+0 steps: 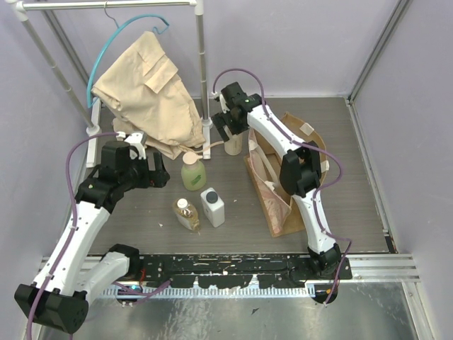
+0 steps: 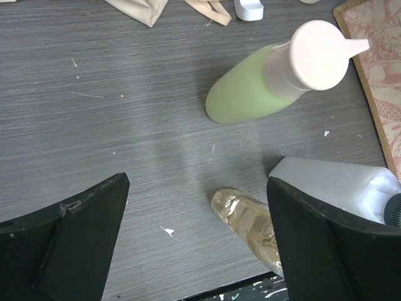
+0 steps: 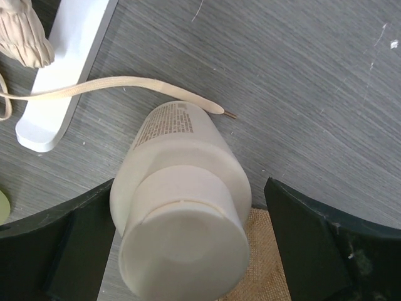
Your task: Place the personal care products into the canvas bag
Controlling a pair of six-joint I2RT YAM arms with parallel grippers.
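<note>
Between the right gripper's (image 3: 188, 210) black fingers (image 3: 319, 251): a cream bottle (image 3: 182, 188), cream-capped. Ahead of the left gripper (image 2: 197, 185): a pale green bottle (image 2: 241, 97), whitish cap. Beside its right finger: a clear amber bottle (image 2: 247, 222), a white bottle (image 2: 332, 182), and the canvas bag (image 2: 383, 75), red-on-pink print. The table (image 2: 125, 113) is grey, wood-grained.

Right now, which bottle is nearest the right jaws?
The cream round-capped bottle, alone by the white rack foot; green bottle, amber bottle and white bottle stand grouped farther off.

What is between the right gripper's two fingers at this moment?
The cream bottle, standing upright, sits between the open fingers of the right gripper; the right wrist view shows it.
</note>
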